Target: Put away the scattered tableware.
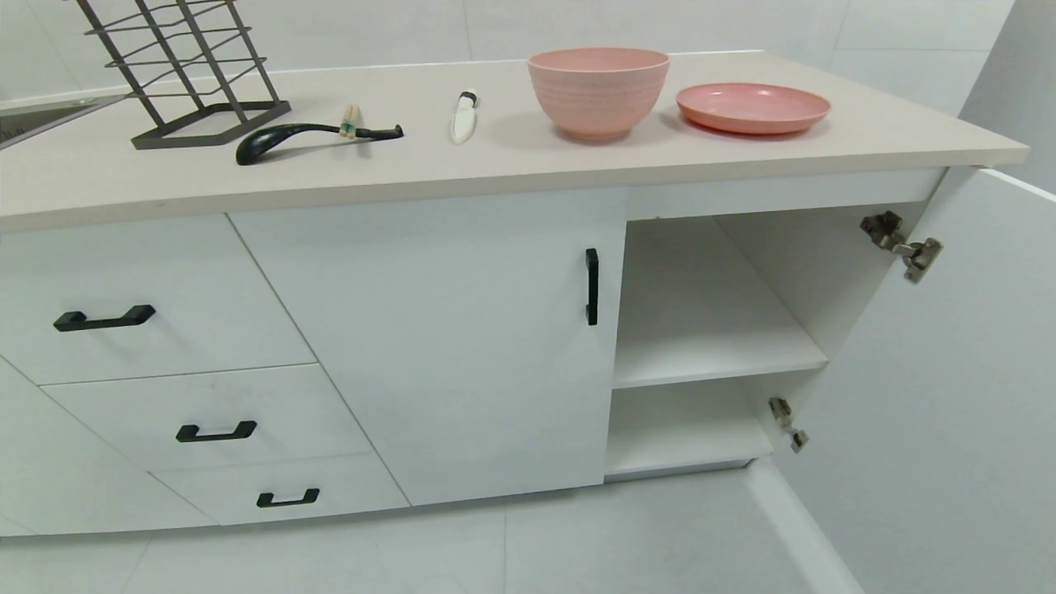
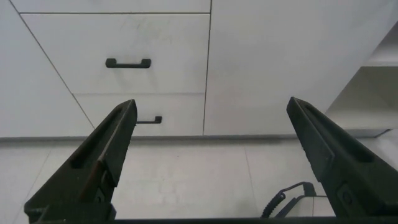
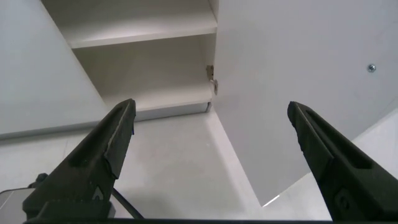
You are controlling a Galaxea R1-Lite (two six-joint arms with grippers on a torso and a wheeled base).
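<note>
While left gripper (image 2: 211,101) and right gripper (image 3: 211,103) gape empty, rack (image 1: 186,134) cut off above, sink (image 1: 33,120) mostly cropped, white utensil (image 1: 464,117) indistinct

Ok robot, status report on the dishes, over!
Left gripper and right gripper open, holding nothing. Bowl, plate, ladle, white knife on the countertop. Cabinet door open.
</note>
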